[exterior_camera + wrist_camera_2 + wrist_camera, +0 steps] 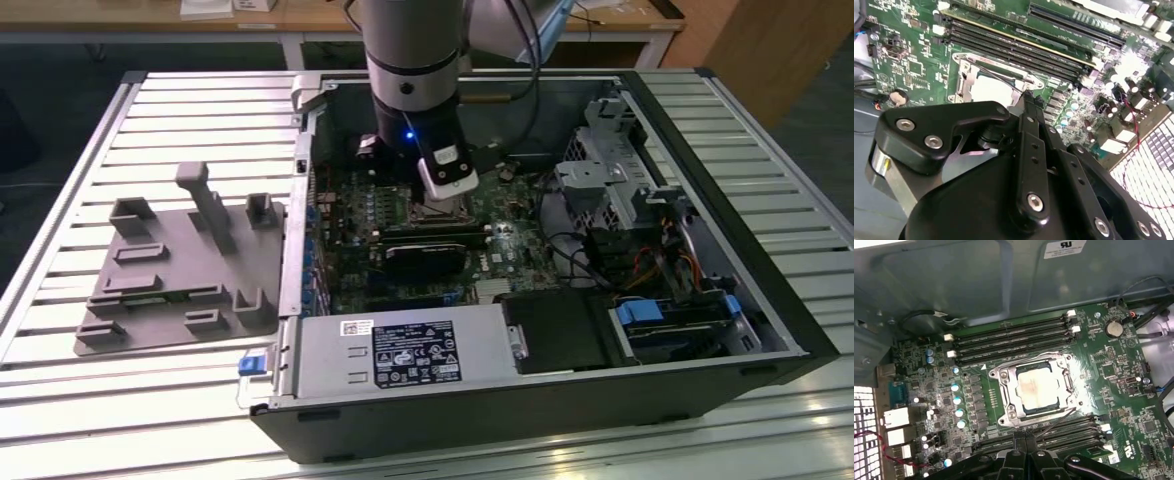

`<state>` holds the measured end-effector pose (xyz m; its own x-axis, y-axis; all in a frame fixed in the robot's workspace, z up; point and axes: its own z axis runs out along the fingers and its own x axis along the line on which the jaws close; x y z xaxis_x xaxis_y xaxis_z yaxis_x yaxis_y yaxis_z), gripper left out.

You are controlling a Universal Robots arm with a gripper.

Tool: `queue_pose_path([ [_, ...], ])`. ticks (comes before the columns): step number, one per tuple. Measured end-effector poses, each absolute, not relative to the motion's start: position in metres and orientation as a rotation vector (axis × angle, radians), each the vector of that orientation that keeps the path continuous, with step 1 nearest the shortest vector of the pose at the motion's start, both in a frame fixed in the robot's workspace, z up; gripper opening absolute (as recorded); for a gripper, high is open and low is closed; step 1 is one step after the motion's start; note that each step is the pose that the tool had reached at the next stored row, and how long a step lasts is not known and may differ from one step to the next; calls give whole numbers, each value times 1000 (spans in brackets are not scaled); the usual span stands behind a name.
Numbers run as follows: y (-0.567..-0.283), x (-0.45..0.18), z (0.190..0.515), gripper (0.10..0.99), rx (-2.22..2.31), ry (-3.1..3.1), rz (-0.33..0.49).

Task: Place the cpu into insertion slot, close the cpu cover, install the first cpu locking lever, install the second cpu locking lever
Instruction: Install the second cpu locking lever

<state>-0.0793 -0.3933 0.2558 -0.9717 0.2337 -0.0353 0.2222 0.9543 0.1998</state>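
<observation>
One robot arm [414, 70] is seen in the exterior view reaching down into an open computer case [534, 400] that lies on a slatted metal worktop [134, 400]. The tool [1025, 437] is held low over the green motherboard [1114, 395], just beside the insertion slot [1004, 400]. In the first wrist view its two fingertips are seen pressed together with no gap between them, and nothing is gripped there. The tips stand at the socket's edge, close to a thin wire locking lever [1054, 421] that runs along that side towards the memory slots [1074, 432].

The cpu [1038, 390] is already seated in the insertion slot, its silver-grey top showing through the cut-out middle of the cpu cover [1068, 385], which is laid flat over the socket. A second wire lever [1029, 359] is seen along the opposite side of the frame, near another bank of long black memory slots [1009, 337]. Whether either lever is latched cannot be told.

In the second wrist view the socket [994, 82] is partly hidden behind the black linkage of the tool [1026, 107]. On the worktop, at the exterior view's left of the case, a grey moulded fixture [174, 270] is laid.
</observation>
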Motion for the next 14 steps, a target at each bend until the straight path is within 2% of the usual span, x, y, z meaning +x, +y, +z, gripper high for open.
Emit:
queue_pose_path([
  [14,-396,-65,239,102,356,3048,295],
])
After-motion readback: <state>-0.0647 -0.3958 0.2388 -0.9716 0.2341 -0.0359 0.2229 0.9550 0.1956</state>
